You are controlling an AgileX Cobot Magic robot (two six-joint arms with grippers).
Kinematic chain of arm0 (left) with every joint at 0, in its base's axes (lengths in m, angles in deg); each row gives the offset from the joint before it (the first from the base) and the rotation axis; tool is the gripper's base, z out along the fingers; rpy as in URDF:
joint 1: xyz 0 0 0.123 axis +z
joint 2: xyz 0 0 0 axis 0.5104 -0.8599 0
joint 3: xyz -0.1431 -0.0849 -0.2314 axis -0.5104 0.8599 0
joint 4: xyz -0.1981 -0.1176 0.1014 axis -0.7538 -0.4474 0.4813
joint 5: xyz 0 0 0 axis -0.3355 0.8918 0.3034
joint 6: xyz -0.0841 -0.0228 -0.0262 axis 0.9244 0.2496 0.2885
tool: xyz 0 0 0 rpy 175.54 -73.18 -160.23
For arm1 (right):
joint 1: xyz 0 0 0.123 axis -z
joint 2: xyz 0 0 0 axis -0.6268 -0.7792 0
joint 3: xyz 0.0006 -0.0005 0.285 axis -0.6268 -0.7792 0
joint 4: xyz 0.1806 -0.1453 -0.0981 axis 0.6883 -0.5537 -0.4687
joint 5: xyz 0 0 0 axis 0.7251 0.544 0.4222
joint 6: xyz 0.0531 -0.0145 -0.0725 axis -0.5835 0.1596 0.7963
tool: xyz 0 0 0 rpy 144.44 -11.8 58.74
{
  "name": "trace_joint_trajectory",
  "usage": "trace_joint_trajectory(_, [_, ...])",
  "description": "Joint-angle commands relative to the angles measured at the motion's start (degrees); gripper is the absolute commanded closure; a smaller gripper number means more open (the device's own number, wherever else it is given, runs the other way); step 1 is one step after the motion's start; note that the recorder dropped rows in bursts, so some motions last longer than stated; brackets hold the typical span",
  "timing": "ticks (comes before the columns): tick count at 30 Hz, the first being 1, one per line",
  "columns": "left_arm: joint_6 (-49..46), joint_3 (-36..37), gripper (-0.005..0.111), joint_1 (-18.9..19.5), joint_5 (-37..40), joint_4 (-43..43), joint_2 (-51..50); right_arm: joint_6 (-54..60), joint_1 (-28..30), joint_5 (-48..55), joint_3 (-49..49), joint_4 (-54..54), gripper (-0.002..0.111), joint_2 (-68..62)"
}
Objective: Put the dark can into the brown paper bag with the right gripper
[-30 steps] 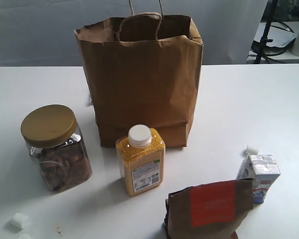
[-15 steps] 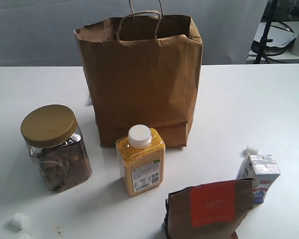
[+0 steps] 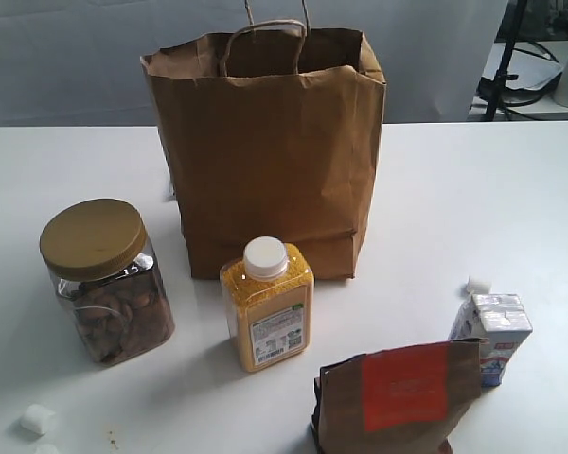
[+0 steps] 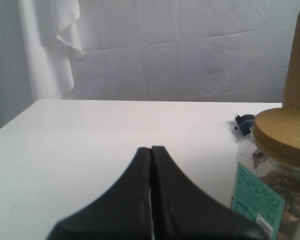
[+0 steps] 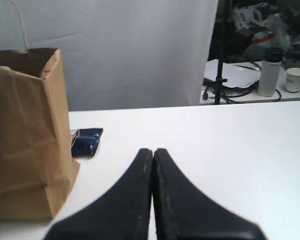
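The brown paper bag (image 3: 275, 161) stands upright at the back middle of the white table, its top open and its handles up. The right wrist view shows the bag (image 5: 20, 135) to one side of my right gripper (image 5: 153, 150), which is shut with nothing between its fingers and sits high over the table. My left gripper (image 4: 151, 149) is shut and empty too, near the nut jar (image 4: 280, 170). Neither gripper appears in the exterior view. The dark can is in no view.
In front of the bag stand a gold-lidded nut jar (image 3: 104, 279), a yellow white-capped bottle (image 3: 267, 307), a brown pouch with a red label (image 3: 398, 397) and a small milk carton (image 3: 492, 331). White cubes (image 3: 478, 284) dot the table. A dark blue packet (image 5: 86, 141) lies behind the bag.
One second ago a brown shape filled the bag's front handle loop; now the loop shows open. Everything else on the table stays where it was.
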Motion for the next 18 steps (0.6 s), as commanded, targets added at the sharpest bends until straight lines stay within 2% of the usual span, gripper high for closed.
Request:
trace_joint_trajectory(1, [0.20, 0.20, 0.107, -0.30, -0.17, 0.15, 0.20, -5.97, 4.87, -7.28, -7.97, -0.94, 0.108, 9.78])
trace_joint_trajectory(5, [0.20, 0.20, 0.107, -0.30, -0.17, 0.15, 0.20, -7.31, 8.01, -8.53, -13.57, -0.94, 0.108, 16.96])
trace_joint_trajectory(8, [0.20, 0.20, 0.107, -0.32, -0.17, 0.15, 0.20, -7.06, 8.47, -10.84, -16.30, -0.83, 0.108, 16.96])
trace_joint_trajectory(18, [0.20, 0.20, 0.107, -0.32, -0.17, 0.15, 0.20, 7.27, 8.47, -14.91, -25.03, 4.46, 0.108, 16.96])
